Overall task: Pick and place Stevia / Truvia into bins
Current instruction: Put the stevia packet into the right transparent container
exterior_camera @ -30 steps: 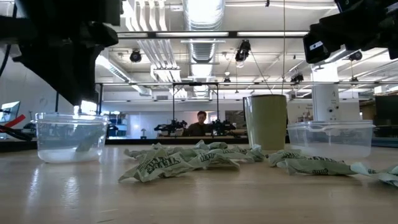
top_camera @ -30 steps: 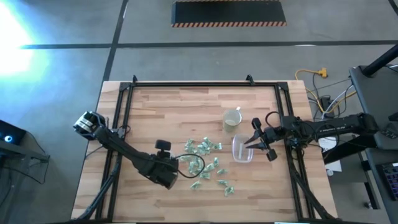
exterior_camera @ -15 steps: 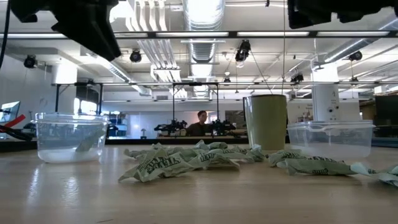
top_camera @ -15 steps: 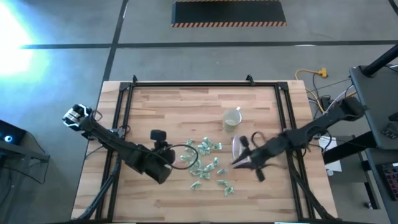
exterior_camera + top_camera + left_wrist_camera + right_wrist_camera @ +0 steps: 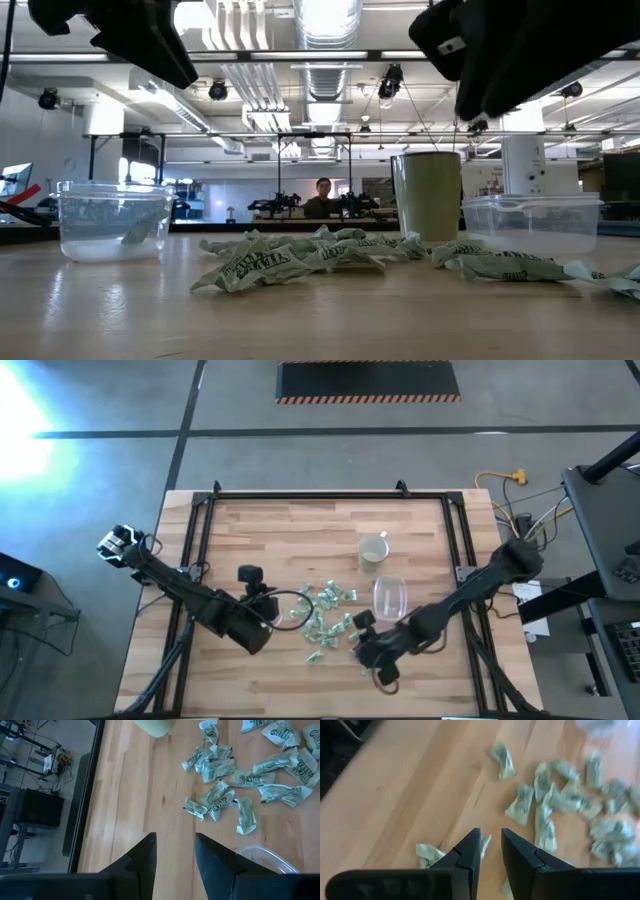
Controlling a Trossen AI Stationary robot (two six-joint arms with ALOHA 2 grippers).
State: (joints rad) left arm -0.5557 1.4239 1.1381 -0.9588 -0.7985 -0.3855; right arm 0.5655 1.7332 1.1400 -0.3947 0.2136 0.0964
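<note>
Reaching for a fresh packet is the step we judge to be in hand: our right pincer point(image 5: 378, 660) hangs over the near edge of the heap of sweetener packets point(image 5: 330, 622), which lies on the tabletop point(image 5: 270, 535) between the two clear tubs. Its fingers point(image 5: 470, 851) stand slightly apart, empty, with a packet point(image 5: 431, 855) just beyond their tips. Next we would need to drop straight onto that one packet, pinch it alone, then carry it back to the rounded-rectangular tub point(image 5: 390, 596) beside the heap. Our left pincer point(image 5: 262, 622) waits on the heap's other side, over the round tub point(image 5: 112, 220), released and holding nothing. Compared with a second ago, the right arm has swung away from its tub and across to the packets, while the left has drawn back a little and opened a touch wider.
</note>
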